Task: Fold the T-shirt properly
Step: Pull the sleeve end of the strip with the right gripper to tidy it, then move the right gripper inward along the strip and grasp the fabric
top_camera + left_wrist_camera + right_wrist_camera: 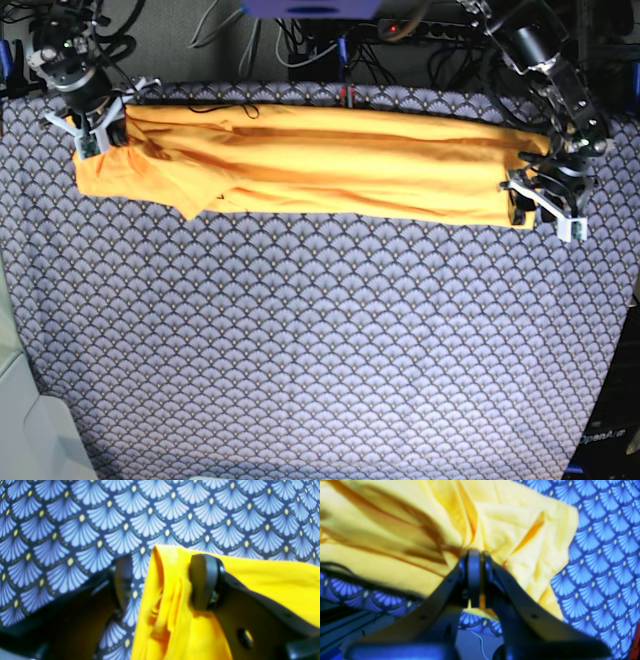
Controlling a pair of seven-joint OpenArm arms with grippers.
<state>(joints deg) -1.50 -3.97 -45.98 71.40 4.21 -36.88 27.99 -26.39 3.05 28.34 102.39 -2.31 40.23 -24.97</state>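
The T-shirt (pixel 320 165) lay stretched into a long, narrow band across the far side of the counter (pixel 320 350), which was draped in a blue-grey scallop-patterned cloth (pixel 75 525). The garment ran almost the full width of the base view, with lengthwise creases and a loose flap hanging down near that view's left end.

The right claw (pixel 475 555) sat at that left end — its jaws pressed together on a bunch of the yellow fabric, folds radiating out from the pinch in the right wrist view. The arm (pixel 75 70) behind it reached in from the far corner.

The left claw (pixel 162 582) was at the opposite end of the band, jaws standing apart. In the left wrist view one finger (pixel 202 580) rested against the rolled edge of the shirt, while the other finger (pixel 123 580) stood clear over the patterned cloth — the fabric edge lay between them, not clamped.
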